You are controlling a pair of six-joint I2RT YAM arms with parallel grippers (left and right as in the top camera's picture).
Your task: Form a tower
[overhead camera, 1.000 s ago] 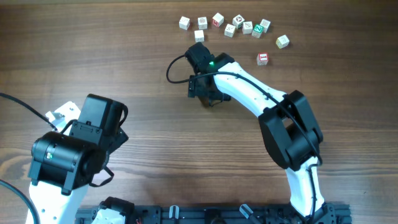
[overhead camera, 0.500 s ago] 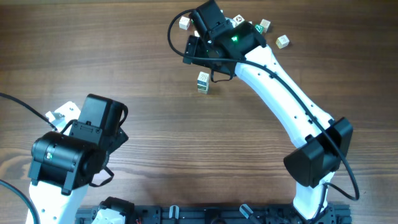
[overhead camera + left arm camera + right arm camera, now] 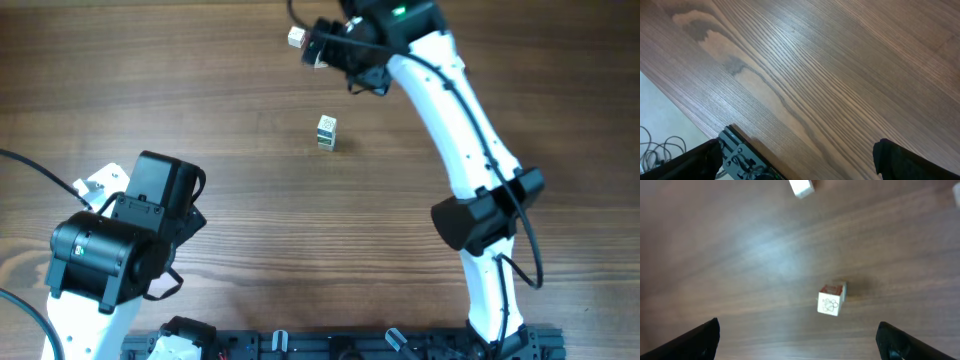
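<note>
Right end effector, fingers wide apart, hovers over a loose cube. Careless placement could topple the tower! Left end effector is equally wide.

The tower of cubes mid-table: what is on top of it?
Nothing lies on the tower; its pale top face is bare. The open right gripper is well away. The cube beneath is plainly visible.

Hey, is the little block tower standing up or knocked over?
Standing: overhead, the tower rises as a neat stack, with nothing fallen beside it.
</note>
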